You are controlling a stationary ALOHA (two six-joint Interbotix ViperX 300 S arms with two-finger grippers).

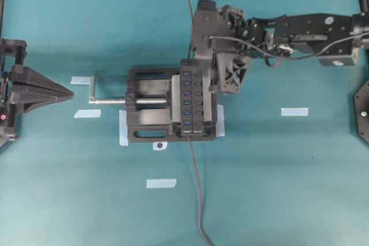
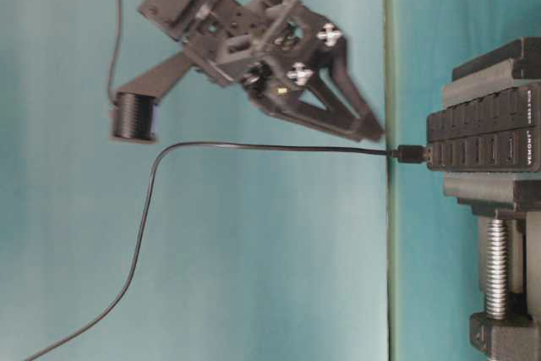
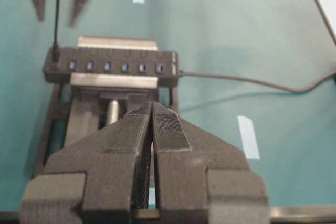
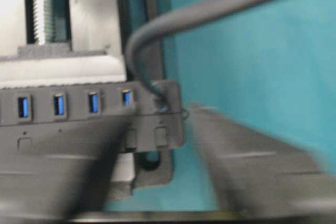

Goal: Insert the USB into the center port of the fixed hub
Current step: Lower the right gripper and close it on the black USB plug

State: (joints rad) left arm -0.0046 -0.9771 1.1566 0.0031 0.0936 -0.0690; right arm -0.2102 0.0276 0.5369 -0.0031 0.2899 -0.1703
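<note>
The USB [image 2: 412, 155] sits in the fixed hub's [image 1: 191, 105] far end port; right gripper [image 2: 359, 120] jaws open beside it, left gripper [image 3: 152, 124] jaws closed.

Right gripper [image 2: 372, 128] fingers spread apart; left gripper [image 3: 152, 116] fingers pressed together.

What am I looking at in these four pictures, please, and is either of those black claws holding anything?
It is a two-armed robot at a teal table. One picture looks down from above, one is taken from table height and turned sideways, and one comes from a camera on each wrist. A black vise holds a long hub with blue ports; strips of tape lie around it. The left gripper is shut and empty, off to the side. The right gripper is open at the hub's end, holding nothing. The cable's plug sits in the end port, not the middle one.
</note>
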